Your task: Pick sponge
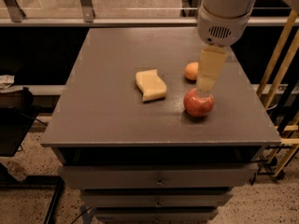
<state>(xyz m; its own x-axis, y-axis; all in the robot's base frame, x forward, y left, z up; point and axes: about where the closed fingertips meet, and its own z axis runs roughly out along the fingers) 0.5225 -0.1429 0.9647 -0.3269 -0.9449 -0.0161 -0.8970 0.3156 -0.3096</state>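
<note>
- Nearest the camera, a stack of drawers point(158, 177) sits under the grey table point(103, 125); it has no part in the task.
- Toward the front right of the tabletop stands a red apple point(198, 102).
- Over that apple hangs the gripper point(204, 90), pointing downward, its tip showing just at the apple's top. Whether it touches the fruit, and whether it is open or closed, I cannot tell. It carries nothing.
- Left of the apple, near the middle of the table, the sponge point(151, 84) lies flat, with bare tabletop between it and the gripper.
- Just behind the gripper sits a small orange fruit point(191, 71), right of the sponge and apart from it.
- Judging by this, the pick is not yet begun in earnest: the arm is over the table, but on the wrong side of it.
- What is left appears to be everything that matters: shifting left until the gripper is above the sponge, descending, grasping it and lifting it clear.
</note>
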